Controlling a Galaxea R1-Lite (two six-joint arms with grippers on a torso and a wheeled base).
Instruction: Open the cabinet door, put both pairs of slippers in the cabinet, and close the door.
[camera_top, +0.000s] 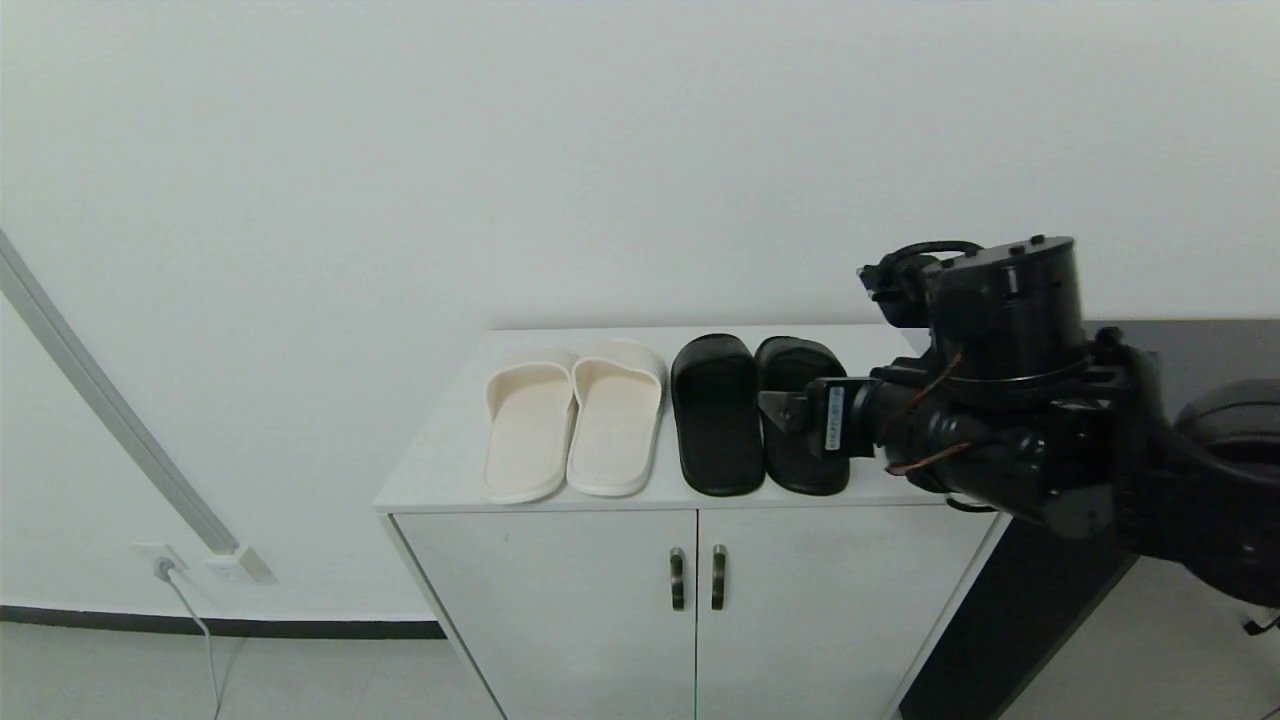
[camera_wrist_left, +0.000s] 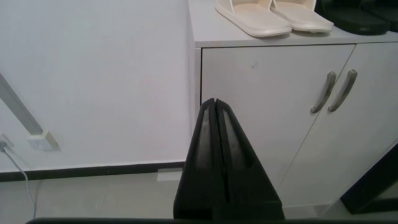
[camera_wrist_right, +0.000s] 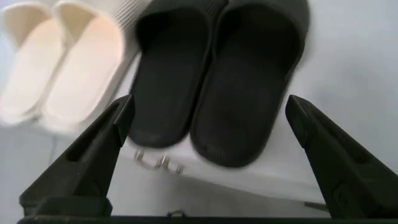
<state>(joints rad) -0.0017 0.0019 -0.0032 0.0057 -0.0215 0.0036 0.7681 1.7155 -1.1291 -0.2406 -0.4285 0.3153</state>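
Step in hand: door not yet opened. Both doors of the cabinet (camera_top: 440, 470) are shut, with the two handles (camera_top: 697, 578) side by side at the centre seam. Nothing is stowed yet.

Task items: both pairs sit on the cabinet top, toes toward the far wall. The cream slippers (camera_top: 570, 420) are on the left and the black slippers (camera_top: 755, 415) just beside them on the right.

Right gripper (camera_wrist_right: 210, 106): raised at the right of the cabinet top, over the near end of the black pair. Jaws are spread wide, both black slippers showing between the fingers. It holds nothing, and I see no contact.

Left gripper (camera_wrist_left: 215, 102): low, in front of the cabinet's left door, well apart from it. Fingers are pressed together, nothing between them.

My reading: I should take a slipper before working any door handle. That calls for bringing an opened gripper onto one handle. The left would have to part its fingers first, while the right would only have to come down.
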